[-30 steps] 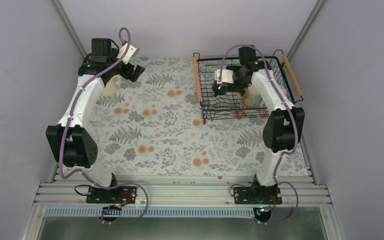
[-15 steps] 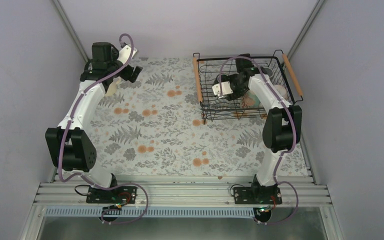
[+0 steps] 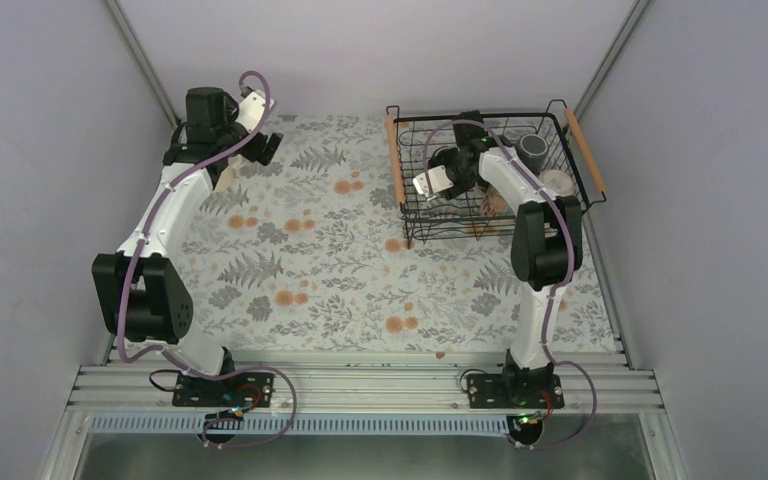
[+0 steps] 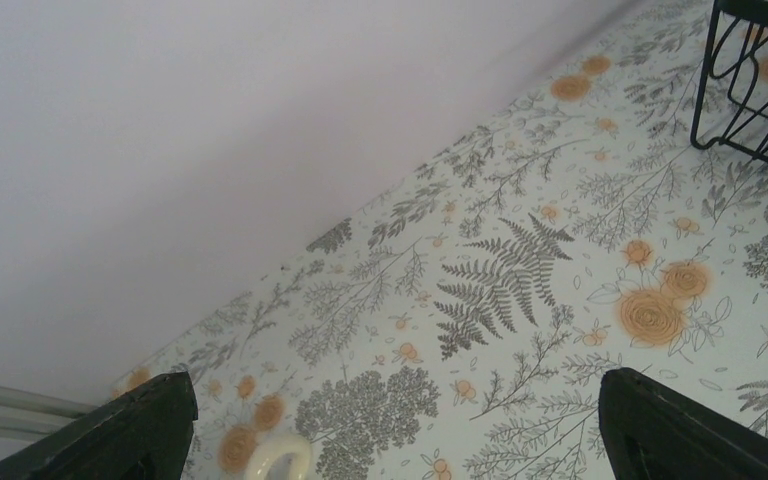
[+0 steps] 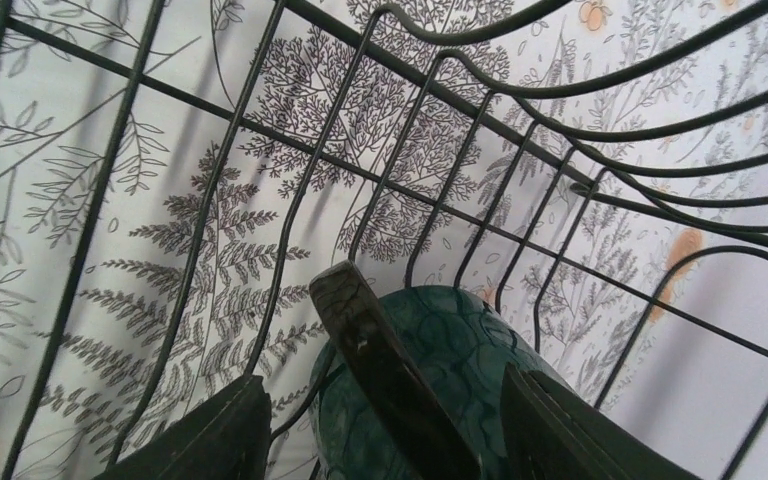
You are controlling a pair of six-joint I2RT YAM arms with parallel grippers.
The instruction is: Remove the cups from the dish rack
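The black wire dish rack (image 3: 407, 214) with wooden handles stands at the back right. My right gripper (image 3: 438, 190) reaches into its left part. In the right wrist view the gripper (image 5: 385, 400) is open, with a dark green mug (image 5: 460, 340) lying between its fingers, handle up; the left finger (image 5: 200, 435) stands clear of it. A grey cup (image 3: 533, 150), a white cup (image 3: 558, 182) and a pale pink-toned mug (image 3: 495, 203) sit in the rack. My left gripper (image 3: 265, 145) is open and empty at the back left, above a cream cup (image 3: 222, 178), whose handle shows in the left wrist view (image 4: 278, 460).
The floral mat (image 3: 310, 260) covers the table between the arms. Grey walls close in the left, back and right sides. A corner of the rack (image 4: 750, 80) shows at the upper right of the left wrist view.
My right gripper has moved left and down inside the rack to the dark green mug. My left gripper has turned and drawn back a little from the cream cup.
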